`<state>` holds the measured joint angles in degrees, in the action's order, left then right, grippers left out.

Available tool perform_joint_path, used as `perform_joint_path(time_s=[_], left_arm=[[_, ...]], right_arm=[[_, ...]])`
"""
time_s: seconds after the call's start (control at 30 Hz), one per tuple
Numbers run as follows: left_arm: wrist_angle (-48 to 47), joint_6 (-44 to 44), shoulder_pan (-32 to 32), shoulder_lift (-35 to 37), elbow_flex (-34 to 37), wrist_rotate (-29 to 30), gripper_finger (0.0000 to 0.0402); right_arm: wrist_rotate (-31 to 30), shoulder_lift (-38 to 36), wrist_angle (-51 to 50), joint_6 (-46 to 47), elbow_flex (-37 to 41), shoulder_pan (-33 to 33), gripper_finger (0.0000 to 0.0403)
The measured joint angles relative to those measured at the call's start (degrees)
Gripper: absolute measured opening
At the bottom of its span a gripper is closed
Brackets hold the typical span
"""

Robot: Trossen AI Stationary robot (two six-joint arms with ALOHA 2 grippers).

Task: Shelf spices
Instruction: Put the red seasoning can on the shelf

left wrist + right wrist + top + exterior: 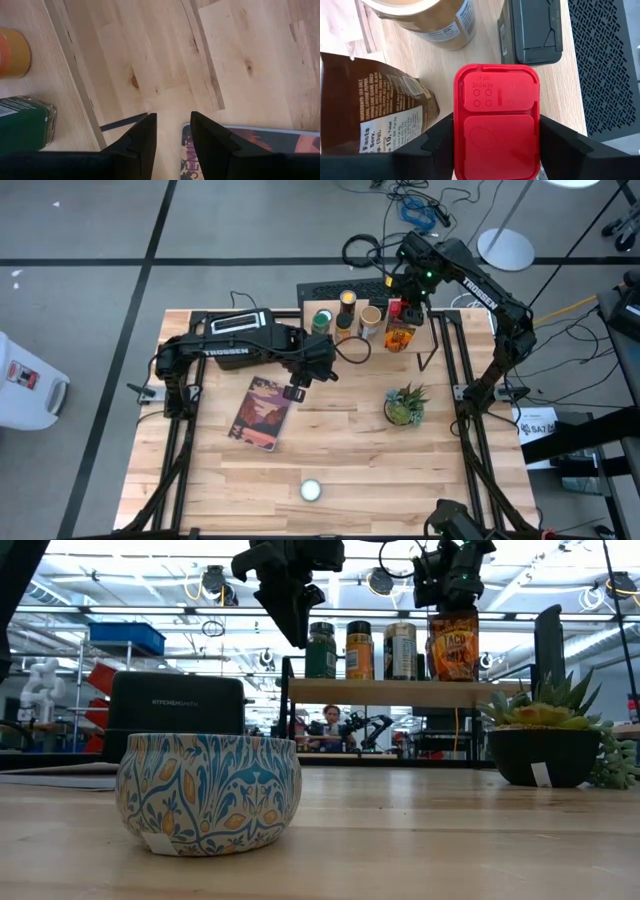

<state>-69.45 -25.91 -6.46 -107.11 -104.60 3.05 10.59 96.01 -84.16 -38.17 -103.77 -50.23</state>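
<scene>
Wrist view alone shows right gripper [496, 145] fingers flanking the red-topped tin [496, 122] on the shelf [420, 338], probably touching. Left gripper [170, 131], part-open, empty, hangs over bare table [350, 440].

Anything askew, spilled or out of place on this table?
Nothing spilled or toppled. One patterned blue round tin sits alone near the table's front edge, far from the light wooden shelf where the other spices stand upright. The reddish-covered book lies at a slant.

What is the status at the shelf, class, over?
Right gripper astride the red-topped spice tin on the shelf. Left gripper empty above the table. Patterned tin not yet shelved.
</scene>
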Motion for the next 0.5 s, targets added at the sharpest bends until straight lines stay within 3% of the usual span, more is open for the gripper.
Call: perform_joint_path(time_s=[0.5], left_arm=[[0.0, 0.0, 0.0, 0.0, 0.0, 0.0, 0.0128]], right_arm=[[0.1, 0.0, -0.1, 1.5, 0.0, 0.0, 0.0225]])
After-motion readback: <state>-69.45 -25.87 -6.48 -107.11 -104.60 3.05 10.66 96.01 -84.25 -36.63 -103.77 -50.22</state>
